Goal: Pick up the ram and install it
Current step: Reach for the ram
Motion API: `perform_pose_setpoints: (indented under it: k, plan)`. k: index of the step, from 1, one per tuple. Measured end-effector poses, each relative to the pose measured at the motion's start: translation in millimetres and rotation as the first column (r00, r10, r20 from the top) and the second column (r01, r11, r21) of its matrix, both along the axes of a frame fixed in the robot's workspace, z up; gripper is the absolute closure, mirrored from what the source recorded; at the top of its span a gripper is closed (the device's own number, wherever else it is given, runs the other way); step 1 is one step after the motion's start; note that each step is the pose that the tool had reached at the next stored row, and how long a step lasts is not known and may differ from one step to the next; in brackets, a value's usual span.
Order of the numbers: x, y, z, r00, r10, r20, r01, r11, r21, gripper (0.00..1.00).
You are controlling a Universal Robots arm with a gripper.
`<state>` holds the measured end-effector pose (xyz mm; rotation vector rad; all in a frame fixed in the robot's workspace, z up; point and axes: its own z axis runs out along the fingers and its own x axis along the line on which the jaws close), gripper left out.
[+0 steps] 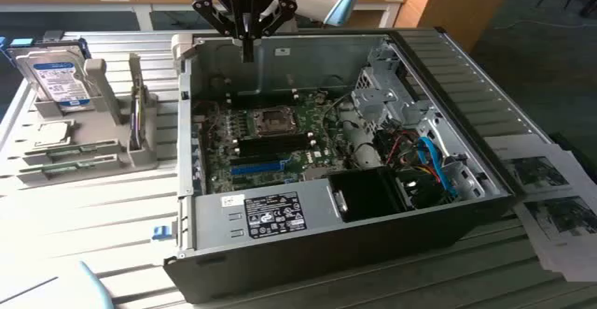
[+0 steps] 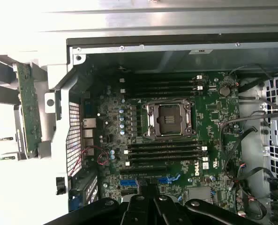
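Grey sheet metal comes first: the near wall of the open computer case (image 1: 279,214), which lies on its side with a label stuck to it. Inside the case, past that wall, the motherboard (image 1: 312,124) lies flat. Its black memory slots (image 1: 270,145) look empty beside the processor socket (image 1: 274,118). Just outside the case, on the exterior view's left, a grey rack (image 1: 101,89) holds the ram (image 2: 28,108) standing on edge. A hard drive (image 1: 56,78) sits in the same rack, further from the case. Furthest off, the gripper (image 1: 247,52) hangs above the case's far wall, fingers pinched together and holding nothing.

From where I stand, the trouble lies between rack and slots. Fingers going down pinched like that would probably knock the thin stick askew rather than take it. A grip off its middle could let it tilt, and a tilted edge might catch the case wall. A crooked stick would likely jam in its slot, and pressing then could bend the board.
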<state>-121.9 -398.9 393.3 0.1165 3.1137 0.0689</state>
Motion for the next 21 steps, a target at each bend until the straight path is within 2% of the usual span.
perform_pose_setpoints:
  k: [13,21]
  plan:
    - [-0.7,0.0,0.0,1.0,0.0,0.0001,0.0,1.0,0.0,0.91]
    - [-11.8,0.0,-0.3,1.0,0.0,0.0,0.0,1.0,0.0,0.91]
